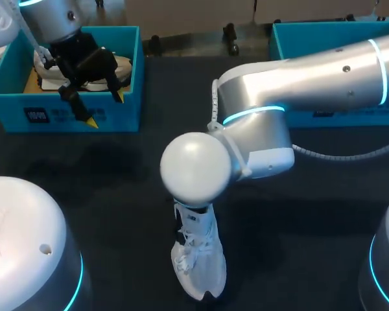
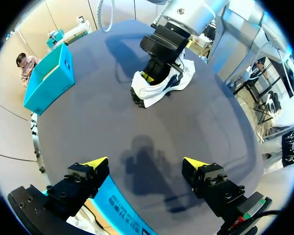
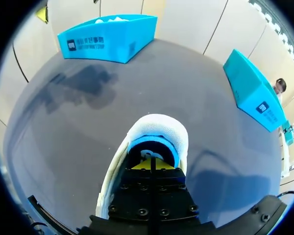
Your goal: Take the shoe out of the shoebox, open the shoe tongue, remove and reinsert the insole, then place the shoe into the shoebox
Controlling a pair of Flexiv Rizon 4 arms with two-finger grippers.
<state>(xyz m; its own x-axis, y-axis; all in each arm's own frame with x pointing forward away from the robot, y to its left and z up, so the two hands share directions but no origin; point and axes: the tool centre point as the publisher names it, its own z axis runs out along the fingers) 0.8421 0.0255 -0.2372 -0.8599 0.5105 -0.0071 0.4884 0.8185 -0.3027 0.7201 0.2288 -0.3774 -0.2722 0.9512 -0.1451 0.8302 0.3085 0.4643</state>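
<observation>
Dark bench (image 1: 117, 168). White shoe (image 1: 198, 265) at 6 o'clock, right gripper (image 3: 152, 165) closed tight inside it over blue insole (image 3: 159, 147). Left gripper (image 1: 106, 109) spread wide above blue shoebox (image 1: 71, 115) at 10 o'clock; second box (image 1: 286, 45) at 2 o'clock.

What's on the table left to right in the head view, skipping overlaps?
Left blue shoebox → white shoe on the table near the middle → right blue shoebox. The left gripper and the shoe in the left box overlap that box, so they are left out.
</observation>
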